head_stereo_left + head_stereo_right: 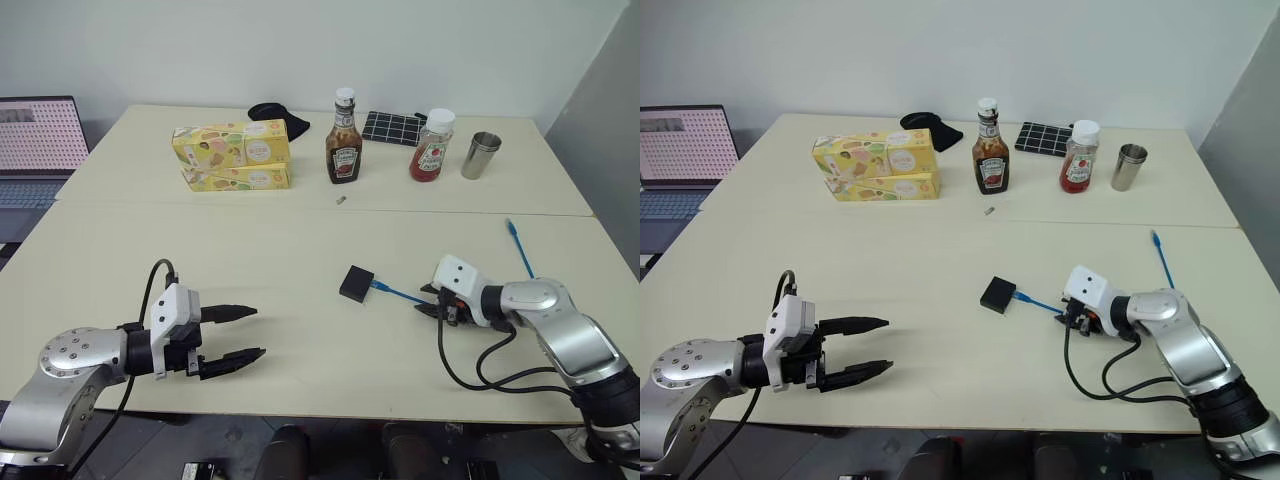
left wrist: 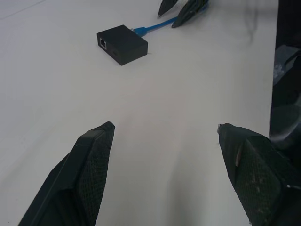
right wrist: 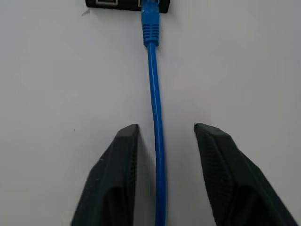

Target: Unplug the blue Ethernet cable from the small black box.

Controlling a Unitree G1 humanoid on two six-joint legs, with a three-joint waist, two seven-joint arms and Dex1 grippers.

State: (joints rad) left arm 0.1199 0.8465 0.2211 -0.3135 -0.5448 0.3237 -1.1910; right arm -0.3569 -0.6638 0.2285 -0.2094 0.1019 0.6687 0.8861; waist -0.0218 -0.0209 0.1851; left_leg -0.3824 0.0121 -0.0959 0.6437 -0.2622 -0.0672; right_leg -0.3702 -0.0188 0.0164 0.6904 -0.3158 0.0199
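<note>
— Beige table under a white wall, yes? What is nearest to the robot on it?

— Nearest are the two grippers. The left gripper is at the near left part of the table, pointing toward the middle, with its two black fingers spread wide and nothing between them. The right gripper is at the near right, pointing to the left.

— Does the right one hold something?

— Its fingers are parted, one on each side of the blue Ethernet cable. In the right wrist view the cord runs in the gap between them, and I see a little space on both sides, so it is not pinched.

— And where is the small black box?

— It lies flat near the middle of the table, just left of the right gripper. The blue plug is in the port on the side that faces this gripper. The cord passes under the gripper, and its other end lies farther right on the table.

— What stands behind?

— A small object that I cannot identify, then two stacked yellow boxes, a brown sauce bottle, a ketchup bottle and a metal cup. Behind these are a black cloth lump and a black grid-patterned pad. At the far left there is a laptop with its screen lit.
</note>
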